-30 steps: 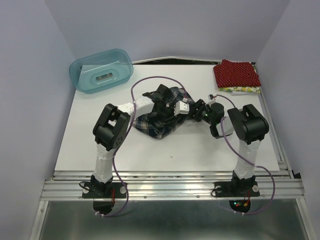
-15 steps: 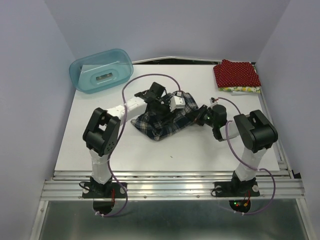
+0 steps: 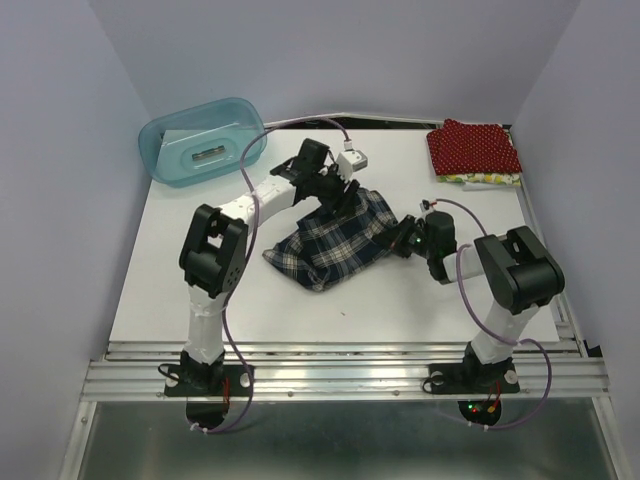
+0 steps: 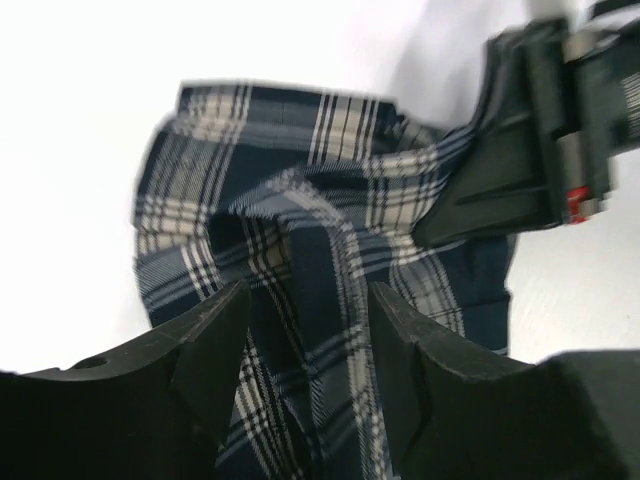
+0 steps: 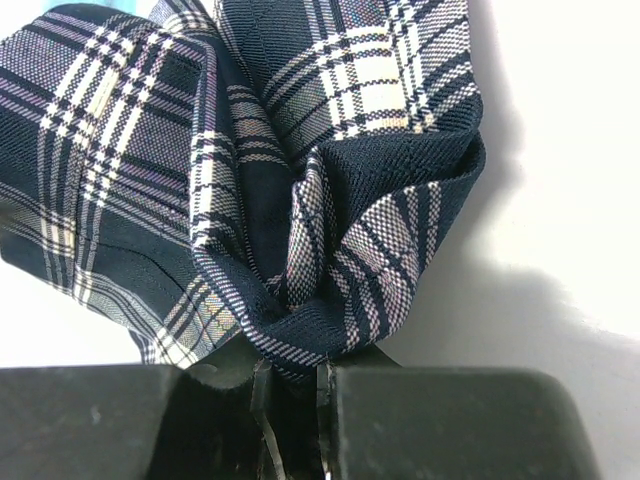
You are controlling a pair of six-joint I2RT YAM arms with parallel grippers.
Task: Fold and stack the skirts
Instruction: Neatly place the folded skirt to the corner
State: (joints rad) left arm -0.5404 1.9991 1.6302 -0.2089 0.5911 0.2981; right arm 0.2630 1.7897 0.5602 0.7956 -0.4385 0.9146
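Observation:
The plaid skirt (image 3: 335, 240) lies crumpled in the middle of the table. It also shows in the left wrist view (image 4: 300, 240) and in the right wrist view (image 5: 300, 170). My right gripper (image 3: 405, 240) is shut on a bunched fold at the skirt's right edge (image 5: 293, 400). My left gripper (image 3: 340, 197) hovers over the skirt's far edge. Its jaws stand wide apart (image 4: 310, 330), with plaid cloth seen between and below them. The red dotted skirt (image 3: 473, 147) lies folded at the far right on the yellowish patterned one (image 3: 485, 179).
A translucent teal tub (image 3: 203, 140) stands at the far left corner of the white table (image 3: 180, 290). The right arm's gripper body shows in the left wrist view (image 4: 530, 130). Purple cables loop over both arms.
My left gripper has lifted and moved toward the far side, off the skirt's middle. My right gripper has closed on the skirt's edge.

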